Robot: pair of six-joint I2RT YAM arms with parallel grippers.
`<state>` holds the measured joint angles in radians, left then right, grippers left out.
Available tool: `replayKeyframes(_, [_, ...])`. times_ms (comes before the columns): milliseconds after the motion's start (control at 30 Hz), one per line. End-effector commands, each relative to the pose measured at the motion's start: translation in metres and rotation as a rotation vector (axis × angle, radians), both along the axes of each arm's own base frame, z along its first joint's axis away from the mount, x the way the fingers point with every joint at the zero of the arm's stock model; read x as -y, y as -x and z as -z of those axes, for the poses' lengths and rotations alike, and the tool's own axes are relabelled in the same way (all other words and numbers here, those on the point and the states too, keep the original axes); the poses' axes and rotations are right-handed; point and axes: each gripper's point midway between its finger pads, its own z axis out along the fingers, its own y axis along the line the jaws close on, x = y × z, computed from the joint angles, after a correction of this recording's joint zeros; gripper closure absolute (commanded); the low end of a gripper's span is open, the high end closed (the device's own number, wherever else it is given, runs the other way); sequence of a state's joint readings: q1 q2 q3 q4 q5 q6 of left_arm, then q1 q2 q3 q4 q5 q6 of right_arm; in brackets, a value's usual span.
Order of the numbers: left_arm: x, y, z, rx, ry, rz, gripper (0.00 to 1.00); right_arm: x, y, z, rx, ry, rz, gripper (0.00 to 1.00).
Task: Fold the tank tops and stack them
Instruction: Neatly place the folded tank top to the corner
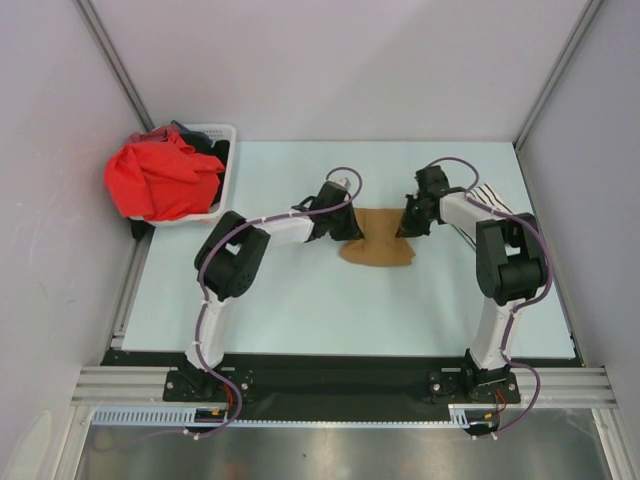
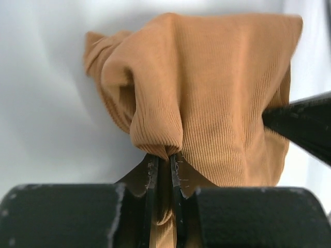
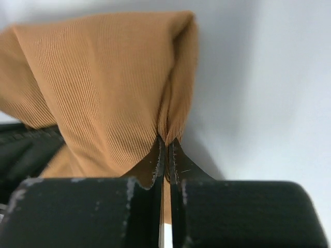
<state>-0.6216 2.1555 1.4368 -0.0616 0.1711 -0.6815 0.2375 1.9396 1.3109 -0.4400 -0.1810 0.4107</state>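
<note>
- I see the left gripper [image 2: 164,157] angled in from the left on a bent arm, fingers pinching the tan-brown tank top [image 2: 222,88].
- The right gripper [image 3: 165,142] mirrors it, pinching the opposite edge.
- The top lies mid-table [image 1: 300,300]; the striped tank top [image 1: 490,198] is seemingly under the right arm.

white plastic laundry basket [image 1: 226,175] at far left corner of pale table [image 1: 300,310]. red cloth [image 1: 160,180] heaped inside, spilling over its left rim. dark fabric [image 1: 197,138] at basket's far end.
</note>
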Motion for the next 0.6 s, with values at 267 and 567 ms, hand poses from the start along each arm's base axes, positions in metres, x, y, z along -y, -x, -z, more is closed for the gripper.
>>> replayKeyframes(267, [0.08,0.011,-0.026,-0.016,0.138,0.037,1.0,0.066,0.0,-0.019,0.05,0.059,0.154,0.59])
replayKeyframes(567, [0.01,0.027,-0.007,-0.031,0.043,-0.019,1.0,0.128,-0.039,-0.066,0.141,0.337,0.346,0.43])
